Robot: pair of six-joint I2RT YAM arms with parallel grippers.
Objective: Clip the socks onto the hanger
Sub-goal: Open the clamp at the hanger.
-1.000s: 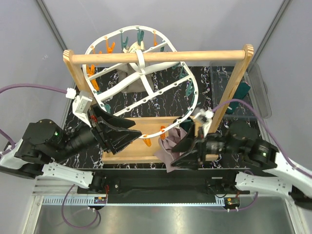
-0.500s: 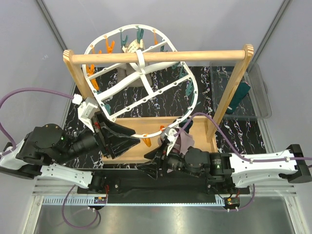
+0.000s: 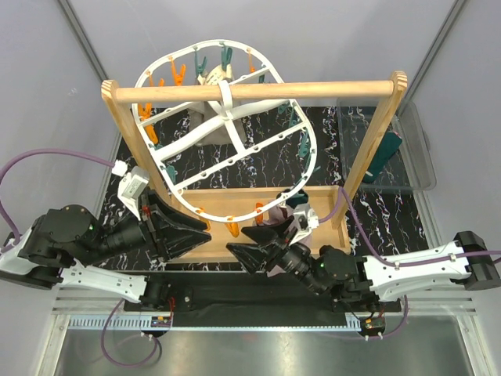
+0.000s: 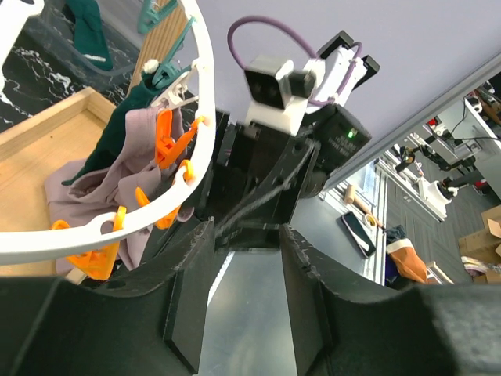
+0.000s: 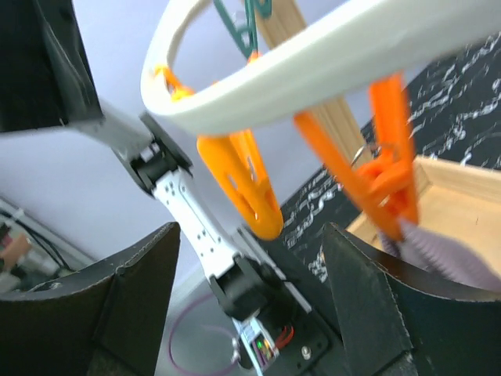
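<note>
Marbled black table [image 3: 391, 223], L claw [image 3: 205, 230] spread, empty, R claw [image 3: 237, 241] spread under hanger [image 5: 337, 51], prob. touching nothing

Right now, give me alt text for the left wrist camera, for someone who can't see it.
A mauve-pink sock and a dark teal sock hang beside orange clothespins on the white hanger rim, above a wooden tray. The left gripper stands open in front, facing the right arm's wrist camera.
</note>
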